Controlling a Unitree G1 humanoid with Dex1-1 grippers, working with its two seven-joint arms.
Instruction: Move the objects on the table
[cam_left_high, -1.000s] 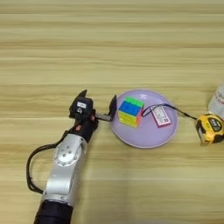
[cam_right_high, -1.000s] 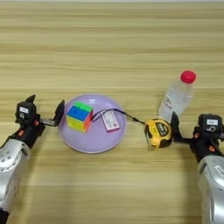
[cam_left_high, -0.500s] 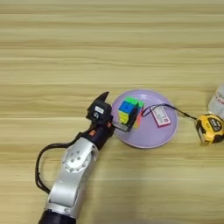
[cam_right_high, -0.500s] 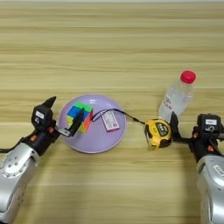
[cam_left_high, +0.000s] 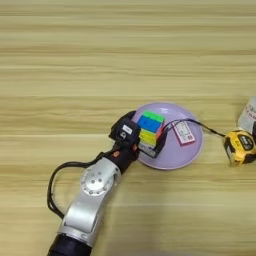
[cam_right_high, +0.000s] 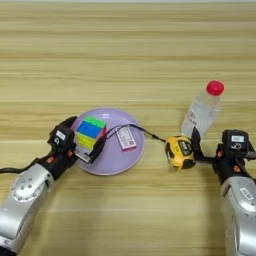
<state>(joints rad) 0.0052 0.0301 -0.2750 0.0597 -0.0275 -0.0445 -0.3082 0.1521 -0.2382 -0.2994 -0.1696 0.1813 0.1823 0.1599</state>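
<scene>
The puzzle cube (cam_left_high: 150, 127) with blue, green and yellow faces sits on the left part of a round lilac plate (cam_left_high: 187, 152). My left gripper (cam_left_high: 145, 131) is open and straddles the cube, one black finger at its far left and the other at its near right. The clear bottle (cam_right_high: 203, 109) with a red cap stands upright on the table (cam_right_high: 128, 55) at the right. My right gripper (cam_right_high: 218, 148) rests open just right of the bottle's base, holding nothing.
A small pink and white card (cam_right_high: 125, 138) lies on the plate beside the cube. A yellow tape measure (cam_right_high: 179, 151) sits between the plate and my right gripper, with a thin black cord running from it onto the plate.
My left gripper has moved right, from beside the plate's left rim to over it, and its fingers now stand on either side of the cube. The right arm has not moved.
</scene>
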